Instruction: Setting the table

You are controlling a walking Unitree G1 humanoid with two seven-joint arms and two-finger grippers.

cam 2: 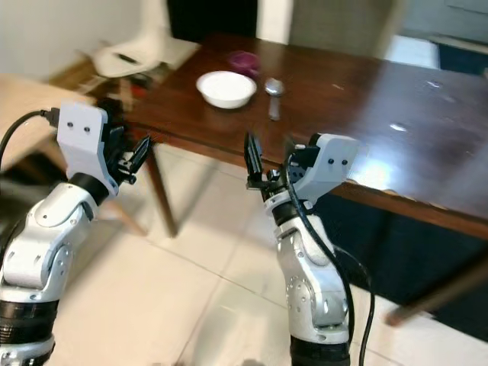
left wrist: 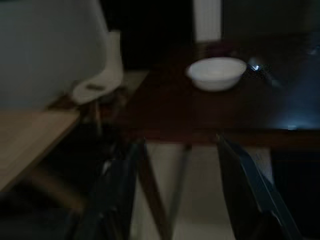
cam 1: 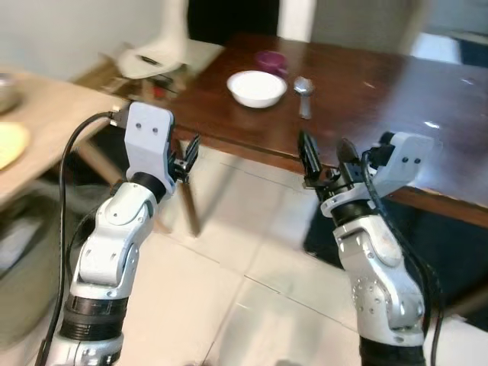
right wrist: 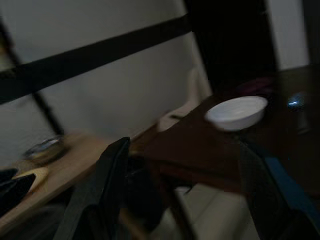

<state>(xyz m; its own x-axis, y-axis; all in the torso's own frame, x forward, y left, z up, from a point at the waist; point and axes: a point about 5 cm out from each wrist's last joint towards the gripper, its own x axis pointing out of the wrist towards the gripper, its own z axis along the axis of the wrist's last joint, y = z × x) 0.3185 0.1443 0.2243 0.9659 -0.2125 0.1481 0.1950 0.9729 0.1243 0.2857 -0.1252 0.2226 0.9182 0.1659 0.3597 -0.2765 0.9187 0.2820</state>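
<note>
Empty hands [cam 1: 324, 156], spoon [cam 1: 303, 93] handle pointing robotward

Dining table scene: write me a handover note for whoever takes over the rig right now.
Left gripper: open, holding nothing, raised short of the dark table.
Right gripper: open, holding nothing, raised near the table's front edge.
On the table: white bowl, spoon to its right, purple item behind the bowl, too blurred to identify.
Done: bowl and spoon are laid.
Left: any further items; a light wooden table stands on the left.
</note>
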